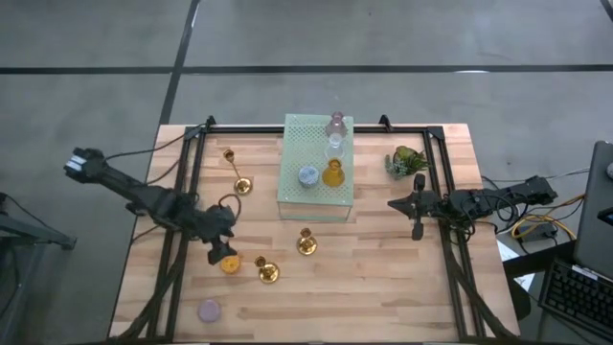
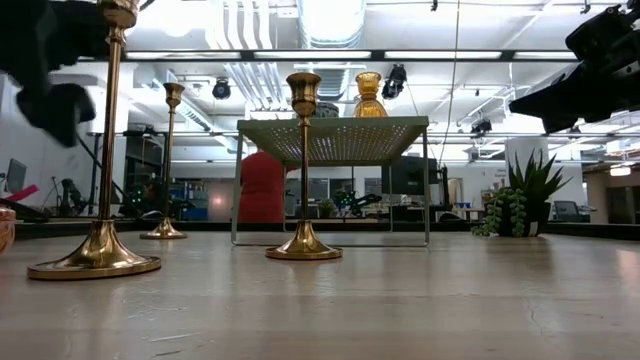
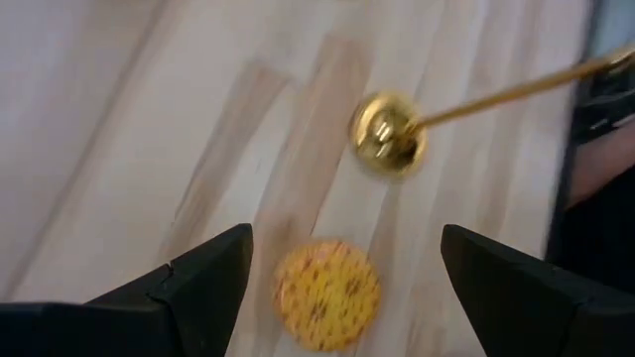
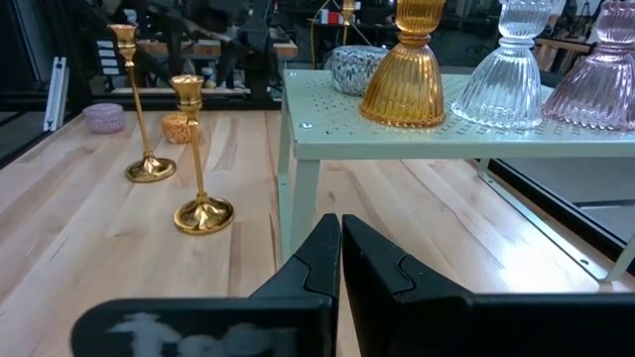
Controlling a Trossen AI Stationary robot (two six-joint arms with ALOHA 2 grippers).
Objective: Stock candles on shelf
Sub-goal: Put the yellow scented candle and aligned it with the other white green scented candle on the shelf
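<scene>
The left pincer (image 1: 222,251) hangs above the near-left part of the wooden surface (image 1: 383,287) with its fingers spread wide and nothing between them, and the left wrist view shows the orange candle (image 3: 326,295) lying on the surface directly between the two dark fingers (image 3: 203,278). Picking up this candle looks like the step in hand. To do it well, the pincer should come straight down, keeping the candle centred so both fingers meet its round side together; closing off-centre would likely push it sliding across the boards. A brass candlestick (image 1: 267,272) stands just to the right of the candle, so the descent and the lift after it need to stay clear of its tall stem, which would tip easily. The grip should be moderate, since a small round jar can squirt out of a hard pinch. Once raised, the candle has to go high enough to pass over the rim of the mint-green shelf (image 1: 299,196) at the middle far part of the surface, where an amber glass candle (image 1: 332,173) holder, a clear one (image 1: 334,147), a mauve-pink one (image 1: 335,123) and a pale blue candle (image 1: 308,175) already stand; the bare mesh on the shelf's left side seems the safest spot. A lilac candle (image 1: 209,310) waits near the front-left corner. The right pincer (image 1: 418,204) idles at the right of the shelf, fingers closed together and empty.
</scene>
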